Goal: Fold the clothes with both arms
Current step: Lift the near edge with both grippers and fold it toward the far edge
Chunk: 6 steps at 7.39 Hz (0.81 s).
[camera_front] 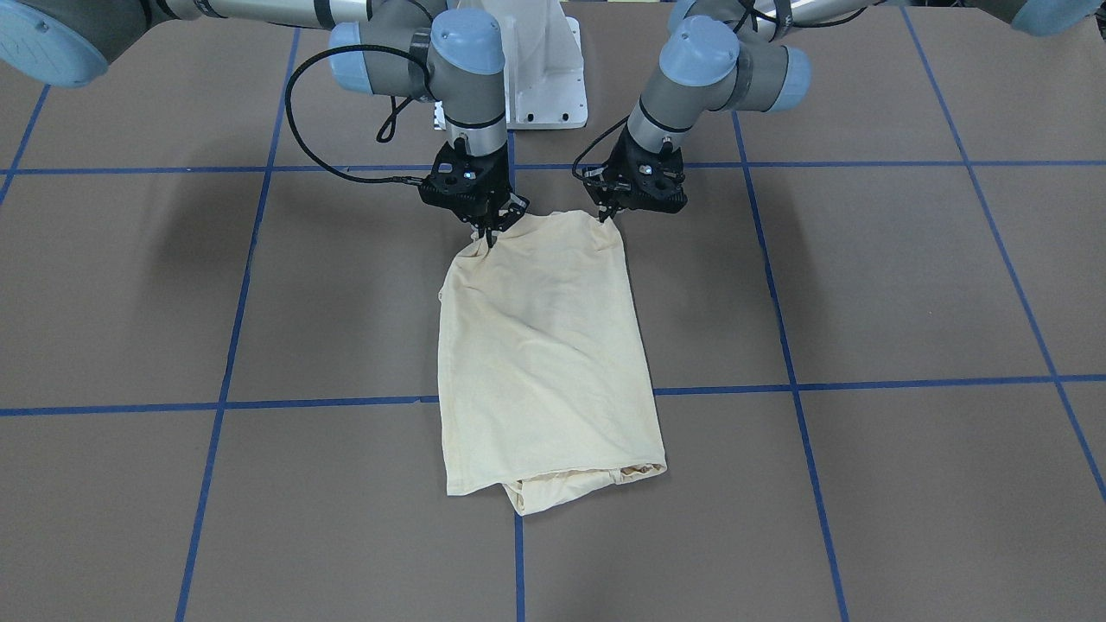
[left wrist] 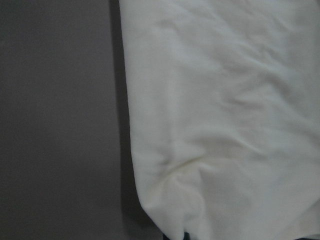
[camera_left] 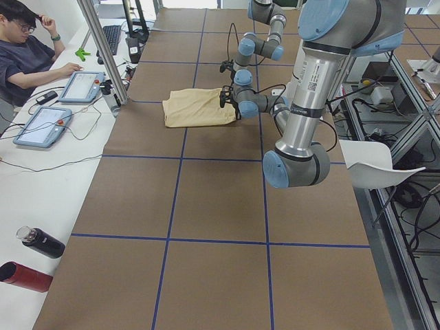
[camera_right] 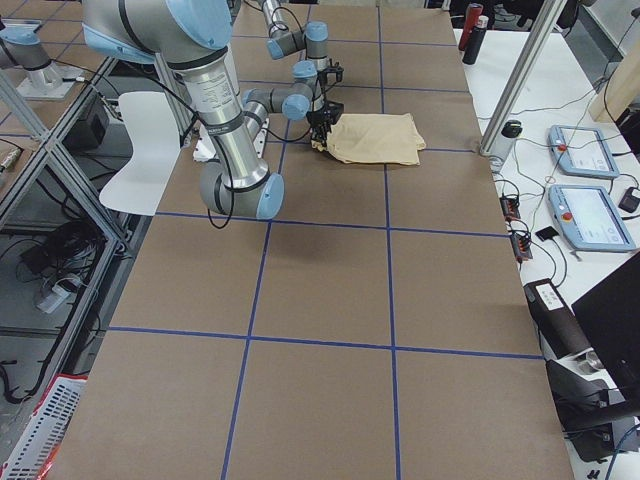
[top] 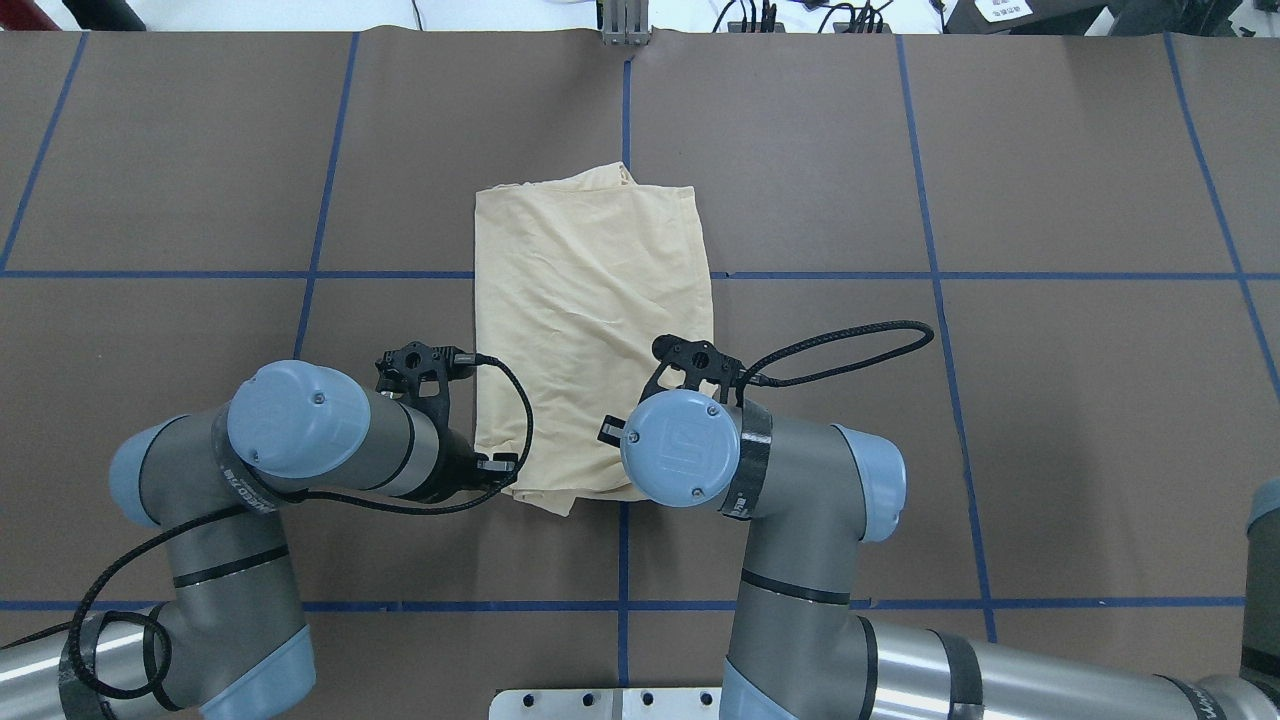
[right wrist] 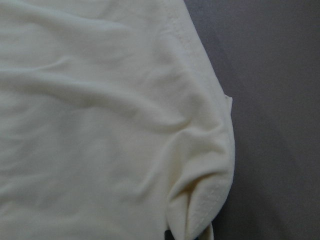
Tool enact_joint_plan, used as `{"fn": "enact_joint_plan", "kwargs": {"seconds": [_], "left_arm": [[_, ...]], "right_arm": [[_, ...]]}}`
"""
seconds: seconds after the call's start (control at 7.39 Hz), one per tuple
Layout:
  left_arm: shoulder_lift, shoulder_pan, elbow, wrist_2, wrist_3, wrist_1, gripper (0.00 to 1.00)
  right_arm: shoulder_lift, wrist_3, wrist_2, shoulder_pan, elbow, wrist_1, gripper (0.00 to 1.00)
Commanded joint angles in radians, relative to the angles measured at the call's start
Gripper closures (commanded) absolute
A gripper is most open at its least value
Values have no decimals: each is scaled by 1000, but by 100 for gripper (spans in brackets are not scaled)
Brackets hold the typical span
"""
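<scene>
Corners pinched, both sides! T-shirt [camera_front: 544, 345] lies central on the table [camera_front: 864, 285], long axis running straight away from the robot's edge. Right gripper [camera_front: 490, 231] and left gripper [camera_front: 608, 214] each nip a near-end corner, jaws closed on cloth, so the shirt looks set to slide toward the robot's edge.

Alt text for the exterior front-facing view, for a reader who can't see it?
Two black two-finger grippers each pinch a corner of a pale cream-yellow shirt folded on a brown table gridded with blue tape; the right gripper is at view-left, the left gripper at view-right.
</scene>
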Motion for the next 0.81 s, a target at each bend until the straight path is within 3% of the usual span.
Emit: {"fn": "enact_joint_plan", "kwargs": {"seconds": [0.0, 0.27, 0.41, 0.68], "left_arm": [[1, 7, -125, -17, -1, 92, 100], [21, 51, -279, -63, -57, 168, 100], [20, 83, -349, -63, -85, 223, 100], [0, 84, -345, -89, -76, 272, 100]], "right_arm": [[-57, -6, 22, -15, 172, -97, 100], [-118, 3, 12, -105, 400, -244, 100], [-117, 6, 12, -124, 468, -316, 100], [-111, -6, 11, -113, 453, -321, 100]]}}
